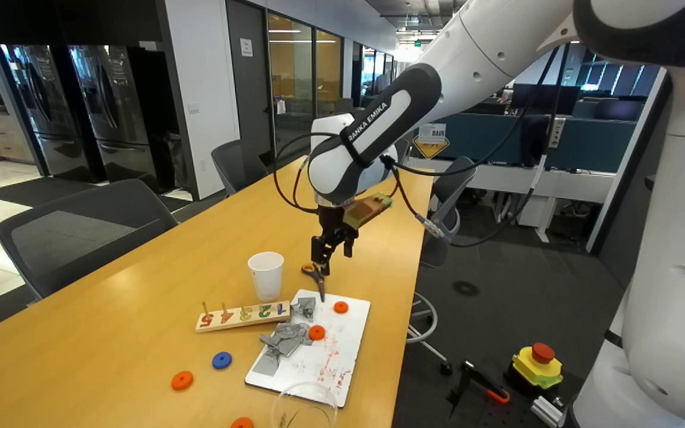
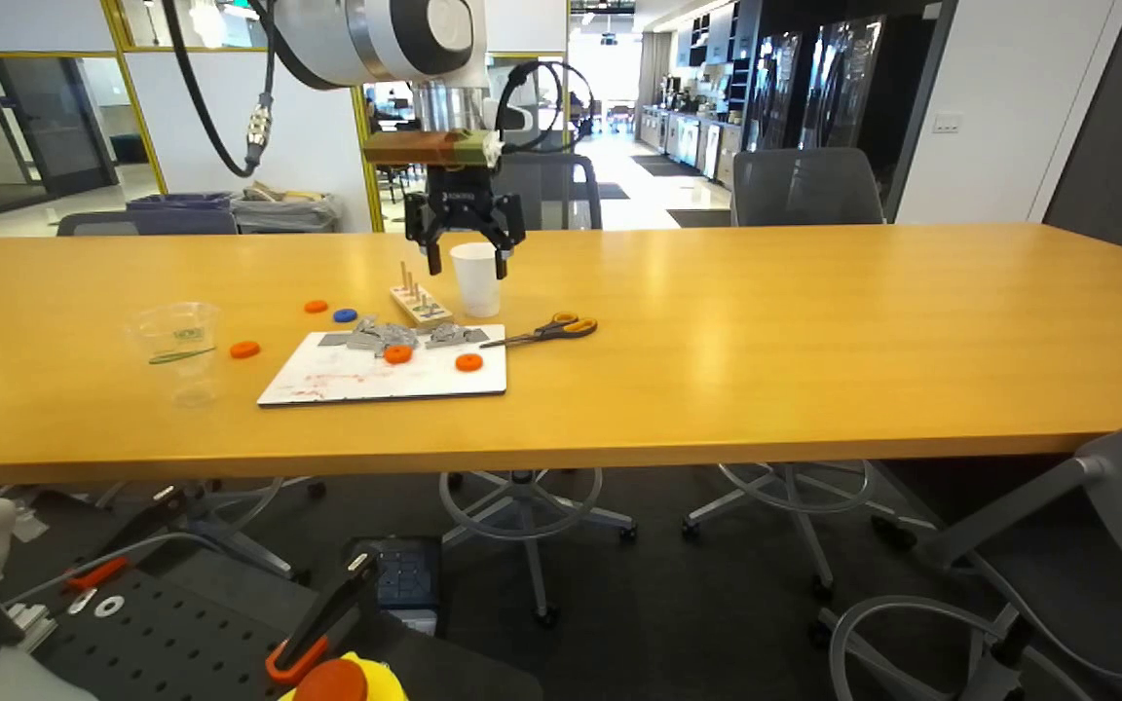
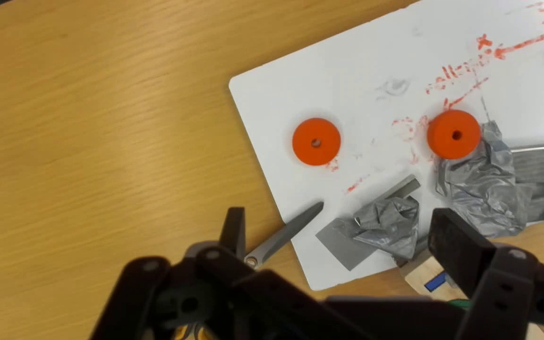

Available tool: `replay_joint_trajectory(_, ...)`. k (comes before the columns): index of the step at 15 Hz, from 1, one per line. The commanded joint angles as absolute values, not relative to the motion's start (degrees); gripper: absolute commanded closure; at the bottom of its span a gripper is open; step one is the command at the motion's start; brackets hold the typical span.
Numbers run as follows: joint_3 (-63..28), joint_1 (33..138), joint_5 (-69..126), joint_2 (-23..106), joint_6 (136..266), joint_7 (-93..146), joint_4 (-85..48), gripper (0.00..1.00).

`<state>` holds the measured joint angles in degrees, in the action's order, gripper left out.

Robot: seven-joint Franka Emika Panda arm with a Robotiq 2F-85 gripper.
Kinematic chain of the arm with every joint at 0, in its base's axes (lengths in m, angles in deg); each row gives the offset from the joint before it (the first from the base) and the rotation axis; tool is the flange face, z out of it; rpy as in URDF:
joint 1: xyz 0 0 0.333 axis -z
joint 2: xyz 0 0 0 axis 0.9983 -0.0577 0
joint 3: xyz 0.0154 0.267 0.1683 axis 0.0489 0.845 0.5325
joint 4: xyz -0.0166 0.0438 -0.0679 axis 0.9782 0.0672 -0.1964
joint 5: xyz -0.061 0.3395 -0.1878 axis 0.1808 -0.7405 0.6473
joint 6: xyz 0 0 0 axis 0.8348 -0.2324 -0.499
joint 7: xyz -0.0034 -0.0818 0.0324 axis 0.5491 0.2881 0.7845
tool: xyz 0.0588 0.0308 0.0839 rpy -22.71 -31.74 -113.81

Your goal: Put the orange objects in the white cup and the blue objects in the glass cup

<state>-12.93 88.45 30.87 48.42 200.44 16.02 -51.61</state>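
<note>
orange flat round discs (image 3: 317, 130): two on white rectangular board (image 3: 347, 85), lower than my black metal pincer (image 2: 467, 271), apart from it. jaws released, spread wide.

White cup (image 1: 266, 277) upright; clear cup (image 2: 181, 339) upright; four orange discs (image 1: 182, 381) flat, one near flat blue disc (image 1: 222, 361).

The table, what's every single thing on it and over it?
Flat rectangular whiteboard: one, white, on long wooden table
Round orange discs: four, orange, two on whiteboard, two on table
Round blue disc: one, blue, on table
Wooden number strip: one, pale, by whiteboard
Opaque white cup: one, white, near number strip
Clear see-through cup: one, colourless, on table
Metal scissors: one pair, grey-orange, tip on whiteboard
Crumpled tape: count unclear, grey, mostly on whiteboard
Robot arm: one, white-black, over table
Gripper: one, black, open over table
</note>
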Motion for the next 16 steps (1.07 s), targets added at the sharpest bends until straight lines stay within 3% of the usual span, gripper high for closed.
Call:
replay_joint_trajectory(1, -13.07, 88.9, 29.73, 44.86, 202.91, 11.8, -50.77, 0.0)
replay_joint_trajectory(16, -12.33, 91.06, 28.62, 37.12, 213.78, 9.09, -53.1, 0.0)
